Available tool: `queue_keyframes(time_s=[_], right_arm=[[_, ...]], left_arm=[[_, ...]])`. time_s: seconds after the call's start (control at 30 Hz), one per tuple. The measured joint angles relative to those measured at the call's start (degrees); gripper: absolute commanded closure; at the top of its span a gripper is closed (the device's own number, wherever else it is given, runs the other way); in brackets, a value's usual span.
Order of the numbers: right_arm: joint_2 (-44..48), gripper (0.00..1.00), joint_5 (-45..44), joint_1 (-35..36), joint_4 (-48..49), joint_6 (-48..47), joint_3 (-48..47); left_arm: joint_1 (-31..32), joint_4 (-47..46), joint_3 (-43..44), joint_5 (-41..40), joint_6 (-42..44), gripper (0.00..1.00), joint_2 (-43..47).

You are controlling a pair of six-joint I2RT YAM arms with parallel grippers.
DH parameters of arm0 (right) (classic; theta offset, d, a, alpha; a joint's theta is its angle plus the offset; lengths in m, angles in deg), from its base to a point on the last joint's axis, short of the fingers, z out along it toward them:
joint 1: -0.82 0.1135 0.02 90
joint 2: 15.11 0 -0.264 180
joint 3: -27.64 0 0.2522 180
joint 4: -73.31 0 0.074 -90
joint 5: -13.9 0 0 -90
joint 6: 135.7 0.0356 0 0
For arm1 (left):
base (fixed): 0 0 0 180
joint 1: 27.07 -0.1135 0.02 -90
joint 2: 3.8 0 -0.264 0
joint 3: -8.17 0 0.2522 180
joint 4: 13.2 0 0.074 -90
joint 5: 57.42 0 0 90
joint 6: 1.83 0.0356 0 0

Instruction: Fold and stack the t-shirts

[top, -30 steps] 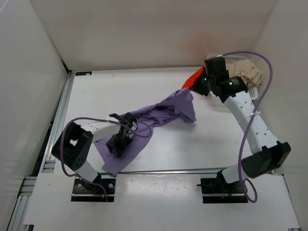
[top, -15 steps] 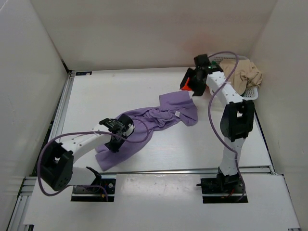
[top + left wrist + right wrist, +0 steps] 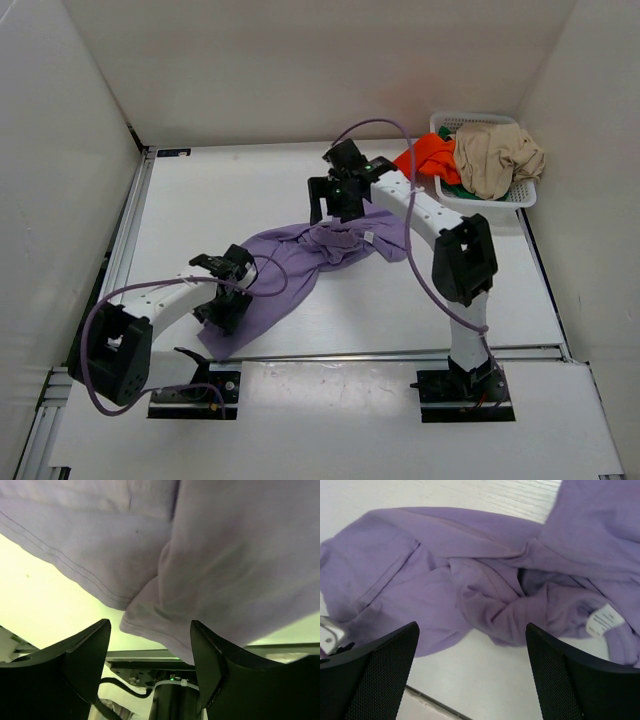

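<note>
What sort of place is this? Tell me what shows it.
Probably a robot lab cell: white panels box in the table, left arm and right arm bolted at its edge, lavender t-shirt spread between them.

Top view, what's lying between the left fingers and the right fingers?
The crumpled lavender t-shirt fills that stretch, from the left fingers to beneath the right fingers; the top view shows it.
</note>
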Motion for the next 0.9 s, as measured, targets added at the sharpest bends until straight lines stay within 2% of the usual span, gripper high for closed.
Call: queue_keyframes(time_s=[0.1,0.13,0.23,0.27,0.33,0.37,0.43,0.57,0.7,0.9], right_arm=[[-4.9,0.15,-0.2,0.5,0.1,-1.0,-1.7],[-6.4,0.27,-0.2,0.5,-0.1,-1.2,-2.0],[-9.8,0.46,-0.5,0.5,-0.6,-1.6,-2.2],[-10.2,0.6,-0.6,0.5,-0.8,-1.7,-2.1],[-10.0,0.77,-1.1,0.5,-0.9,-2.0,-1.5],[-9.6,0.9,-1.4,0.5,-0.9,-1.9,-1.2],[-8.1,0.99,-2.5,0.3,-0.9,-1.9,-0.2],[-3.0,1.0,-4.2,-0.6,-1.5,-2.1,0.8],[2.1,1.0,-5.0,-4.4,-2.6,-2.5,-2.7],[3.8,1.0,-4.3,-13.2,-3.2,-2.8,-20.0]], left_arm=[[-0.7,-1.0,-2.3,0.1,0.0,0.24,-0.3],[-0.7,-1.2,-2.9,0.2,0.0,0.32,-0.7],[-1.0,-1.5,-2.6,1.4,-0.1,0.52,-2.4],[-1.1,-1.5,-2.3,1.9,-0.1,0.71,-3.3],[-1.4,-1.6,-1.7,2.9,-0.3,0.9,-5.2],[-1.6,-1.5,-1.3,3.4,-0.1,0.9,-6.1],[-2.1,-1.1,-0.7,3.6,0.0,0.9,-7.1],[-4.2,-1.4,0.8,2.3,0.0,0.9,-6.9],[-8.0,-2.4,7.4,-1.7,0.0,0.9,-4.6],[-14.4,-6.4,30.6,-9.4,0.0,0.9,-3.0]])
